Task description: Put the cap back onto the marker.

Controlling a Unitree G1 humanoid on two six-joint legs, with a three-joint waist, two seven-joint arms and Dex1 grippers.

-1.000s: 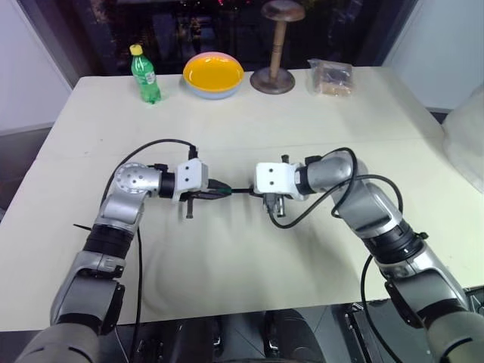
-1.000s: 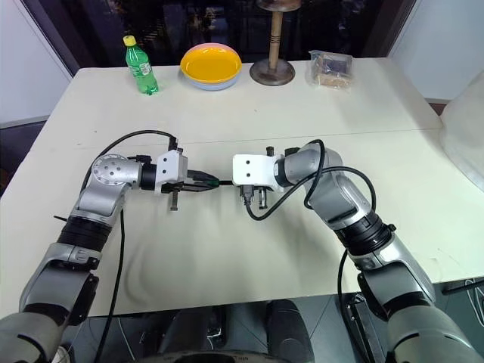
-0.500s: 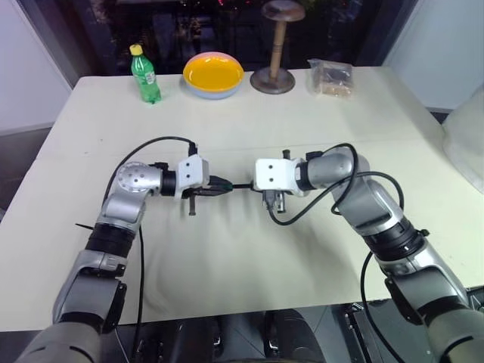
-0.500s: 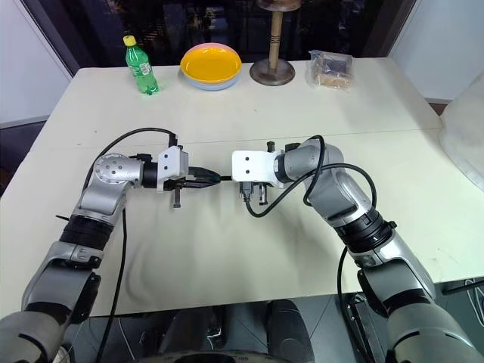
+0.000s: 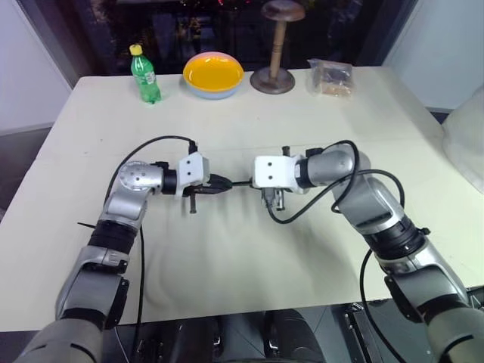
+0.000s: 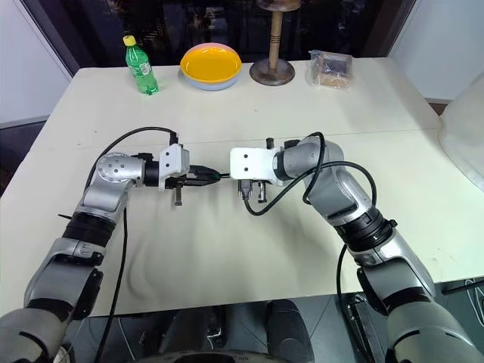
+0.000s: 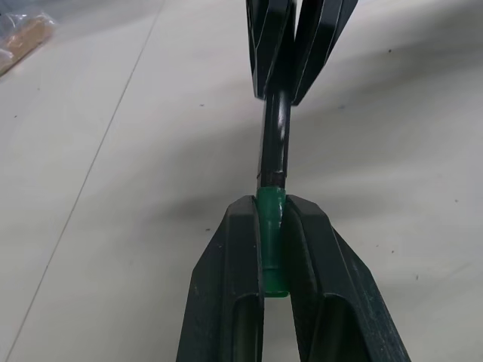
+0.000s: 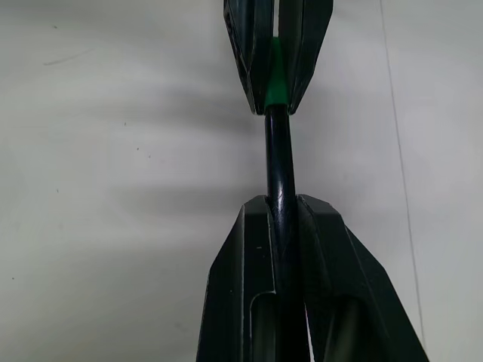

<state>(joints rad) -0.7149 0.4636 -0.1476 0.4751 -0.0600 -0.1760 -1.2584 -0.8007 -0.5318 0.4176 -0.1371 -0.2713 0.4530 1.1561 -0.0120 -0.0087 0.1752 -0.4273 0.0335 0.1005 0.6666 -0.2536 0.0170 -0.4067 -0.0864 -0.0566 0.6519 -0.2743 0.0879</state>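
Observation:
Above the middle of the table [image 5: 302, 121], my two grippers face each other tip to tip. The left gripper [image 7: 270, 204] is shut on the small bright green cap [image 7: 270, 241]. The right gripper [image 8: 278, 200] is shut on the thin dark marker [image 8: 278, 158]. The marker [image 5: 240, 184] runs level between them. Its free end meets the mouth of the cap [image 8: 275, 79], in line with it. How deep the tip sits inside the cap is hidden.
Along the far edge of the table stand a green soda bottle [image 5: 144, 74], a yellow bowl [image 5: 213, 74], a wooden stand [image 5: 274, 53] and a clear plastic bag [image 5: 330, 78]. Black cables loop from both wrists over the tabletop.

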